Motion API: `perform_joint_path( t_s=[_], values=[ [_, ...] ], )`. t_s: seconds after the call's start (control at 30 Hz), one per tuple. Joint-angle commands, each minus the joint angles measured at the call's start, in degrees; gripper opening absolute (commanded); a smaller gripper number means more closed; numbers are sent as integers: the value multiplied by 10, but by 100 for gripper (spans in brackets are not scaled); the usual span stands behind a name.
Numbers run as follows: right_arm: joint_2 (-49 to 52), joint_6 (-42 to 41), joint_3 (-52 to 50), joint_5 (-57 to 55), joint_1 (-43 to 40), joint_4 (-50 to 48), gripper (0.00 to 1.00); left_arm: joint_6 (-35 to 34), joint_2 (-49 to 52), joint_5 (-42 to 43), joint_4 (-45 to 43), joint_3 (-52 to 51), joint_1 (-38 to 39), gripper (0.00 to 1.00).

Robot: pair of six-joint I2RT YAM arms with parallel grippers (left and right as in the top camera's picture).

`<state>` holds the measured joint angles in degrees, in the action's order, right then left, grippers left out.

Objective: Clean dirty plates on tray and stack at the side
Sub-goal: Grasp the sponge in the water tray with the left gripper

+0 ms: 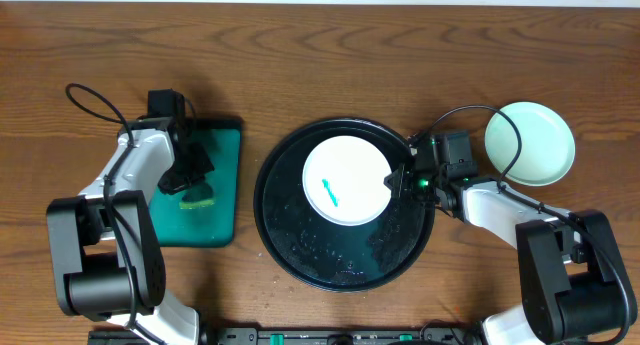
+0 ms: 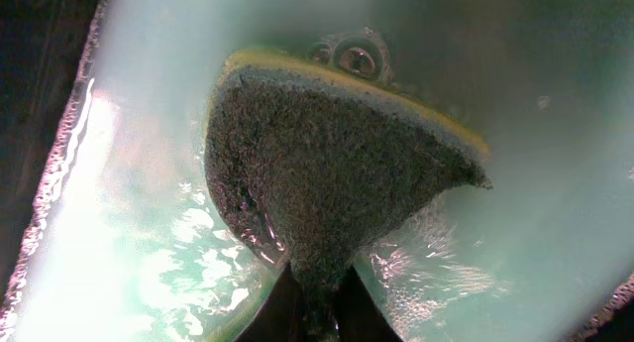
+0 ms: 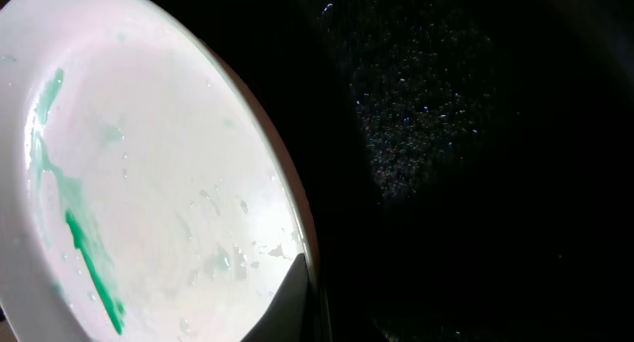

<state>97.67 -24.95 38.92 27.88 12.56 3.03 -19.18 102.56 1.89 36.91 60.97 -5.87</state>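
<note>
The round black tray [image 1: 330, 260] sits mid-table, wet and glossy. A white plate [image 1: 350, 165] with a teal smear lies in its upper half. My right gripper [image 1: 400, 181] is shut on this plate's right rim. In the right wrist view the gripper [image 3: 309, 307] pinches the rim, with the smeared plate [image 3: 158, 173] at left and the dark tray [image 3: 456, 134] at right. A clean pale-mint plate [image 1: 530, 142] sits on the table at the far right. My left gripper [image 1: 188, 173] is shut on a sponge [image 2: 327, 164], pinched between the fingers [image 2: 317, 307].
A rectangular black tray with a teal inside [image 1: 225, 200] lies at the left and holds my left gripper and the sponge [image 1: 198, 197]. In the left wrist view its wet teal floor [image 2: 129, 233] fills the frame. Cables loop near both arms.
</note>
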Motion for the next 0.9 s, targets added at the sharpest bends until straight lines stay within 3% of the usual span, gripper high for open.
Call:
perform_joint_path(
  t_s=[0.0,0.3,0.53,0.7,0.87],
  values=[
    [33,10,-27,-6,7,31,1,16,0,53,-10,-5,-3,7],
    [-23,52,-24,-37,15,66,2,15,-124,116,18,7,9,7],
    [-78,67,4,-188,63,190,2,16,-197,116,80,7,37,7],
    [-78,17,24,-263,100,225,1,11,-189,116,82,7,80,7],
    [-78,-36,33,-265,102,218,1,-3,-186,116,65,7,151,7]
  ],
)
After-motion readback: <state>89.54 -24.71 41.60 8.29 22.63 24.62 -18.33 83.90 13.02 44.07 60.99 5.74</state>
